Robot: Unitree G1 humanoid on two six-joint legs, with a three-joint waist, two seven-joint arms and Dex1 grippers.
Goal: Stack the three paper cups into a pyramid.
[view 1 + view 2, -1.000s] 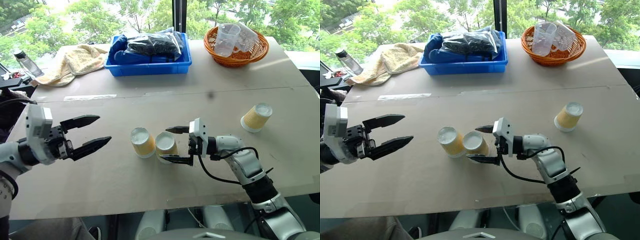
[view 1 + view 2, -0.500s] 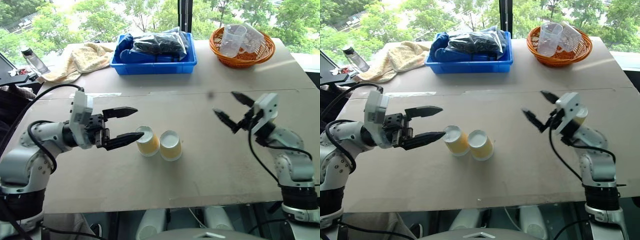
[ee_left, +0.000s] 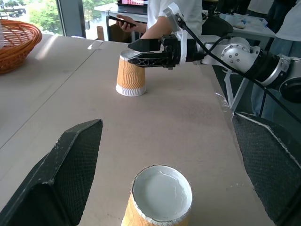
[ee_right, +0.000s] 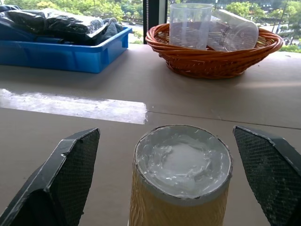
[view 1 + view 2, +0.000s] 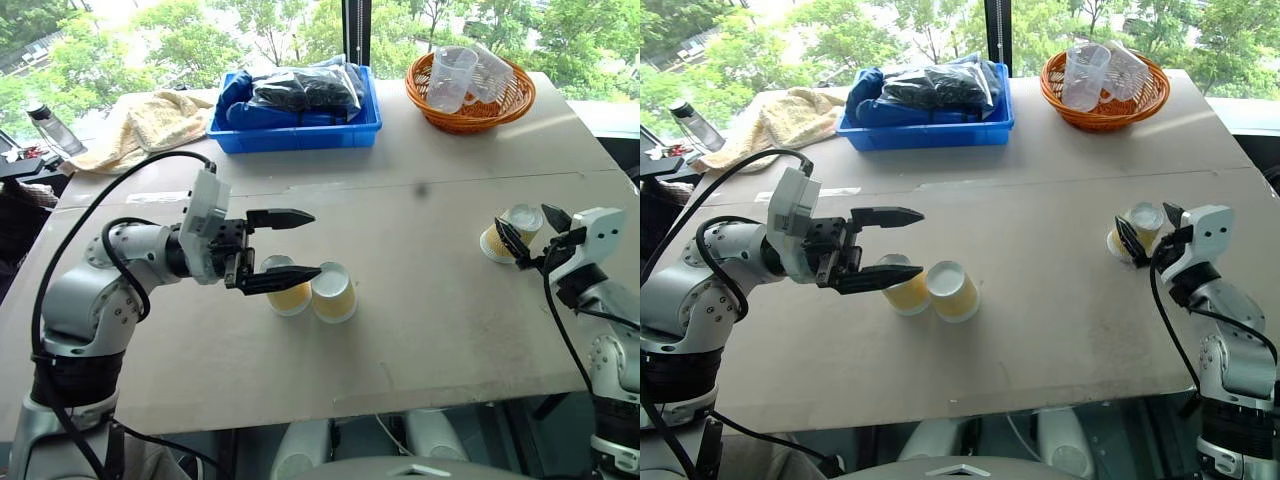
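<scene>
Two cups stand upside down, touching, mid-table as my base. My right gripper has its fingers spread around the third cup near the right edge, ready to lift it on top. My left gripper hangs spread over the pair, probably to steady them.

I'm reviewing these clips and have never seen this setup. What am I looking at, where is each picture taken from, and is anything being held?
This is a two-armed humanoid robot at a table. The two wide pictures come from cameras in its head, looking down; the two close ones come from cameras on its wrists, looking out between the black fingers. Three tan paper cups stand upside down: two touching near the middle, one apart on the right. The left gripper is open beside the pair; the right gripper is open around the single cup, not yet closed. Nothing is held. Behind lie a towel, a blue bin, a bottle and a basket of clear cups.
</scene>
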